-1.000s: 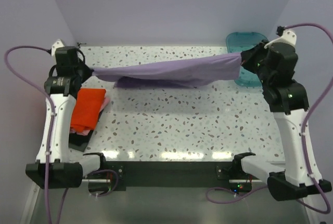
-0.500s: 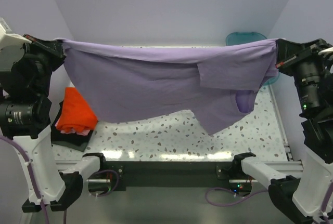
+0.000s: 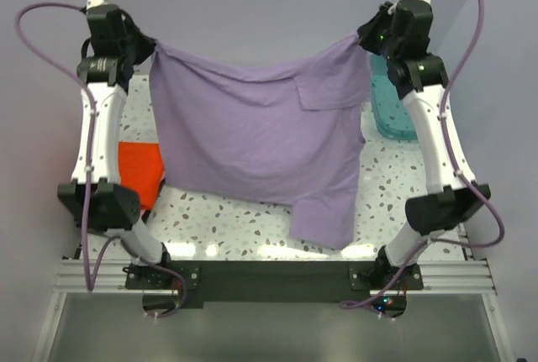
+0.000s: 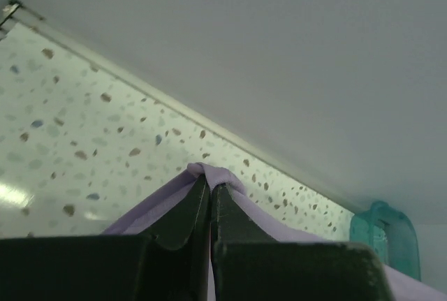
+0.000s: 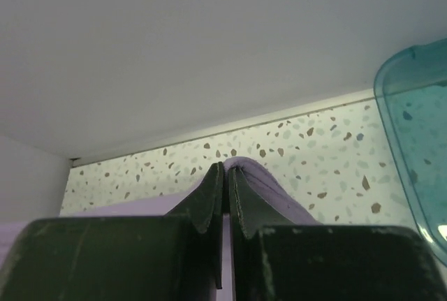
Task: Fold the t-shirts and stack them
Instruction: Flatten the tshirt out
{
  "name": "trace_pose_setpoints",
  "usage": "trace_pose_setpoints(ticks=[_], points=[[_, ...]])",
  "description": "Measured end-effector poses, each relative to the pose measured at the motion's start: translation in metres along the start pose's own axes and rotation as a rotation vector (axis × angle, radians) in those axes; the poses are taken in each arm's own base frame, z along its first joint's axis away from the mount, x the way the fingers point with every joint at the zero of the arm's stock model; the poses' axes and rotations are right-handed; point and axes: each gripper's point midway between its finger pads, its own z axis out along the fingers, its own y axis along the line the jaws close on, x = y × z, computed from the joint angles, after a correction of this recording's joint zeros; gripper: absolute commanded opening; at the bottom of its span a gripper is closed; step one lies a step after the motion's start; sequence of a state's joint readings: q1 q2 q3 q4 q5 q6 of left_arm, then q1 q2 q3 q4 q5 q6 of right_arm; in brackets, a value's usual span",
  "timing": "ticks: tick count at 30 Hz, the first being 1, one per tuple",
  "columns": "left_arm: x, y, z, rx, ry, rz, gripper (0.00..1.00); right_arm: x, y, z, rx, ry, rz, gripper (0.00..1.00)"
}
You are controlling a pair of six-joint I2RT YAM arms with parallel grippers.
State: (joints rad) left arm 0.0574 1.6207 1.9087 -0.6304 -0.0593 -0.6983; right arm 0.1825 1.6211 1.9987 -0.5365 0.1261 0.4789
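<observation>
The lavender-purple t-shirt (image 3: 252,139) hangs spread between my two grippers, high above the table, its lower end trailing down toward the near edge. My left gripper (image 3: 150,43) is shut on its upper left corner; the pinched cloth shows in the left wrist view (image 4: 209,173). My right gripper (image 3: 363,36) is shut on the upper right corner, also seen in the right wrist view (image 5: 241,165). The orange-red t-shirt (image 3: 139,173) lies folded at the table's left, partly hidden behind the hanging shirt. The pink and dark shirts are hidden.
A teal plastic tub (image 3: 391,106) stands at the back right of the speckled table (image 3: 210,223); it also shows in the right wrist view (image 5: 415,126) and left wrist view (image 4: 384,235). Lavender walls enclose the back and sides.
Both arms have brought the lavender shirt from stretched taut high over the table to hanging high and spread. The grippers moved toward the back wall and closer together.
</observation>
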Motion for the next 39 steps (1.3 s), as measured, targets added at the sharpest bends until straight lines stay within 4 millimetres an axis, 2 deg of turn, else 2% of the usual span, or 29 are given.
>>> trace_pose_setpoints(ticks=[3, 5, 6, 10, 12, 14, 16, 19, 22, 26, 28, 30, 32, 33, 34, 36, 39], points=[[-0.019, -0.028, 0.045, 0.072, -0.021, -0.01, 0.0, 0.007, 0.006, 0.047, -0.009, 0.014, -0.008, 0.0], [-0.036, -0.046, 0.055, 0.127, -0.06, -0.015, 0.0, -0.005, 0.013, 0.058, -0.024, -0.015, -0.006, 0.0], [-0.046, -0.055, 0.055, 0.157, -0.085, -0.017, 0.0, -0.018, 0.019, 0.06, -0.04, -0.047, -0.002, 0.0], [-0.073, -0.077, 0.03, 0.239, -0.174, -0.02, 0.0, -0.066, 0.029, 0.04, -0.081, -0.169, 0.016, 0.0], [-0.077, -0.078, 0.016, 0.251, -0.192, -0.019, 0.0, -0.077, 0.025, 0.026, -0.08, -0.201, 0.021, 0.0], [-0.075, -0.074, 0.005, 0.249, -0.194, -0.019, 0.0, -0.075, 0.014, 0.013, -0.064, -0.203, 0.028, 0.0], [-0.062, -0.061, 0.0, 0.226, -0.175, -0.019, 0.0, -0.062, -0.003, 0.004, -0.035, -0.177, 0.034, 0.0], [-0.025, -0.031, 0.006, 0.162, -0.102, -0.019, 0.0, -0.023, -0.032, -0.001, 0.016, -0.085, 0.04, 0.0], [0.038, 0.016, 0.02, 0.06, 0.025, -0.018, 0.0, 0.035, -0.066, 0.001, 0.077, 0.042, 0.041, 0.0], [0.126, 0.087, 0.03, -0.099, 0.2, -0.012, 0.0, 0.149, -0.122, -0.008, 0.198, 0.299, 0.041, 0.0], [0.176, 0.127, 0.025, -0.191, 0.302, -0.008, 0.0, 0.201, -0.147, -0.021, 0.26, 0.421, 0.038, 0.0], [0.21, 0.155, 0.018, -0.255, 0.373, -0.005, 0.0, 0.242, -0.168, -0.035, 0.318, 0.528, 0.036, 0.0], [0.236, 0.175, 0.01, -0.304, 0.434, -0.006, 0.0, 0.263, -0.18, -0.045, 0.355, 0.591, 0.034, 0.01], [0.244, 0.181, 0.007, -0.319, 0.453, -0.005, 0.0, 0.267, -0.183, -0.046, 0.365, 0.605, 0.033, 0.06], [0.25, 0.185, 0.005, -0.33, 0.467, -0.005, 0.0, 0.269, -0.185, -0.045, 0.372, 0.61, 0.031, 0.17], [0.257, 0.191, 0.004, -0.341, 0.481, -0.004, 0.0, 0.274, -0.19, -0.042, 0.39, 0.622, 0.021, 0.26], [0.263, 0.196, 0.001, -0.356, 0.496, -0.002, 0.0, 0.283, -0.197, -0.038, 0.411, 0.653, 0.015, 0.44]])
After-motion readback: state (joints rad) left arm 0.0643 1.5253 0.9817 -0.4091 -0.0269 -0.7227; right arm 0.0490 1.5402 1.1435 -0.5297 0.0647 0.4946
